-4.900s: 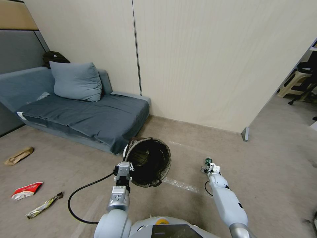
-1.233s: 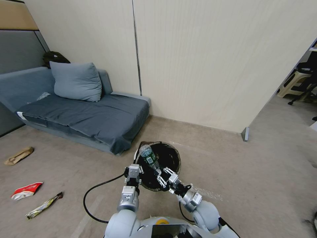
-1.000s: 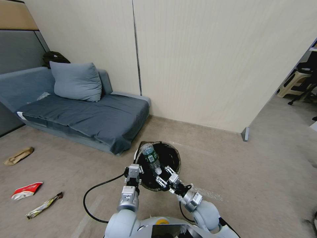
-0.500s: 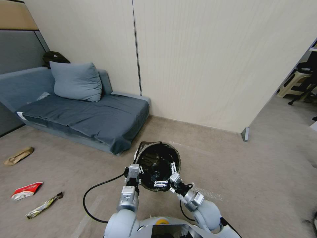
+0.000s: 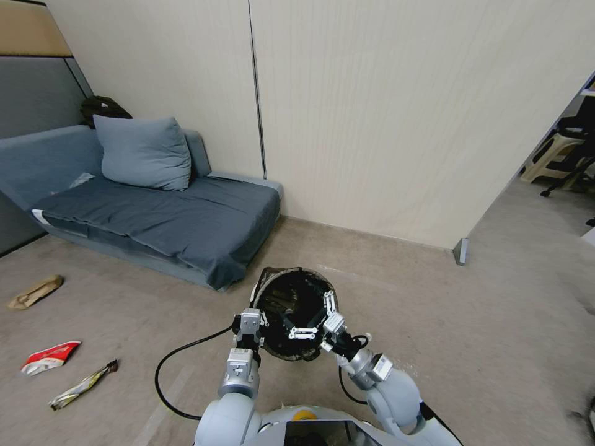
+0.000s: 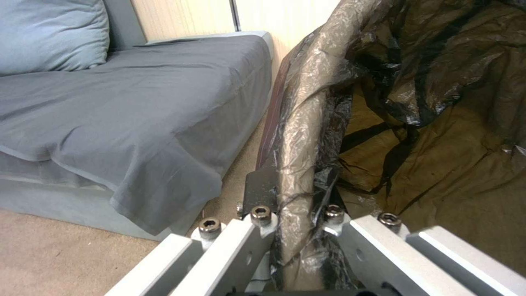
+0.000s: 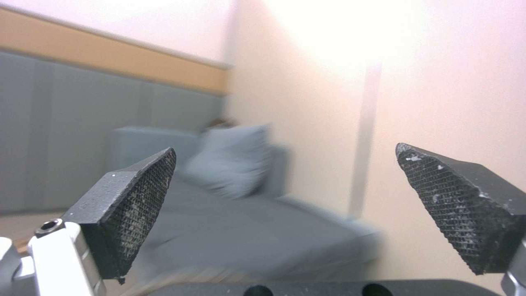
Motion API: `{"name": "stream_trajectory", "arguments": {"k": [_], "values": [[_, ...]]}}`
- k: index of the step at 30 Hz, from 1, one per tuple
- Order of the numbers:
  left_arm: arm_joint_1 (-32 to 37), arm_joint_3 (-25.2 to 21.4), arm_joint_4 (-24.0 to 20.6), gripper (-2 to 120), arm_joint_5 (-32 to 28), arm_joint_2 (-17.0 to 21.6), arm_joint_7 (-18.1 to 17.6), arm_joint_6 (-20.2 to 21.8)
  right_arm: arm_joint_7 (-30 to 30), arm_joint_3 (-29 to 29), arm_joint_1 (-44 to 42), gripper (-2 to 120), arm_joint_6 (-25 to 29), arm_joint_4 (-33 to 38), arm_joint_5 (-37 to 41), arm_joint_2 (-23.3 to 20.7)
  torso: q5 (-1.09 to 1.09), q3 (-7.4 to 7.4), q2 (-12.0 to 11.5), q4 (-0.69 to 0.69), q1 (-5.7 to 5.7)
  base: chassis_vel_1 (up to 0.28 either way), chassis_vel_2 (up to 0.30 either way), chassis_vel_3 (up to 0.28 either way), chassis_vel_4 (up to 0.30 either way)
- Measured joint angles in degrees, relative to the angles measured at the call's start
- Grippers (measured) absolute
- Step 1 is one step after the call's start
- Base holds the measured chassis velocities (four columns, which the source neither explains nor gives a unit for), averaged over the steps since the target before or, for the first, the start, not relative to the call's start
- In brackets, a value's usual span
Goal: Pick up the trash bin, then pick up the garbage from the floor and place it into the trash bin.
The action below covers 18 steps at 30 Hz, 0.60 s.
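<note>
The trash bin (image 5: 280,290), with a black bag liner, hangs tilted in front of me above the floor, its mouth facing me. My left gripper (image 5: 250,322) is shut on its near rim; in the left wrist view the fingers (image 6: 257,230) clamp the liner-wrapped rim (image 6: 300,135). My right gripper (image 5: 314,319) stands open at the bin's mouth, and its pads (image 7: 134,213) are wide apart with nothing between them. Garbage lies on the floor far left: a brown paper bag (image 5: 35,291), a red-and-white packet (image 5: 49,357) and a yellow wrapper (image 5: 82,385).
A grey sofa (image 5: 155,217) with a pillow (image 5: 144,152) stands against the wall at left, close behind the bin. A black cable (image 5: 176,362) loops over the floor by my left arm. Open floor stretches right toward a doorway with chairs (image 5: 567,158).
The right gripper carried a clear bottle over the bin, opened, and the bottle dropped inside out of sight. The gripper has since drawn slightly up and right. The left arm keeps hold of the bin.
</note>
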Motion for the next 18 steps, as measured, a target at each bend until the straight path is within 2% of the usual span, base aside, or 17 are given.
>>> {"name": "stream_trajectory", "arguments": {"k": [5,8,9,12,18], "values": [[-0.12,-0.64,0.01,0,-0.24,-0.02,0.02,-0.17,6.39,4.86,-3.33,100,-1.05,3.20,-2.99,4.11,0.01,0.00,0.00,-0.02,0.00,0.000,0.000,0.000,0.000],[-0.27,-1.08,0.28,0,-0.69,0.12,-0.09,-0.29,15.21,8.12,-7.28,100,-5.02,4.94,-3.71,8.64,0.00,0.00,0.00,-0.02,0.00,0.000,0.000,0.000,0.000],[-0.27,-1.08,0.28,0,-0.69,0.12,-0.09,-0.29,15.21,8.12,-7.28,100,-5.02,4.94,-3.71,8.64,0.00,0.00,0.00,-0.02,0.00,0.000,0.000,0.000,0.000],[-0.36,-1.28,0.41,0,-0.88,0.46,-0.19,-0.51,18.22,11.85,-9.56,100,-5.26,3.64,-4.89,12.53,0.00,0.00,0.00,0.01,0.00,0.000,0.000,0.000,0.000],[-0.51,-1.48,0.21,0,-1.54,1.02,-0.27,-0.56,18.43,13.89,-13.80,100,-3.00,1.81,-5.16,15.88,0.01,0.00,0.00,-0.01,0.00,0.000,0.000,0.000,0.000]]}}
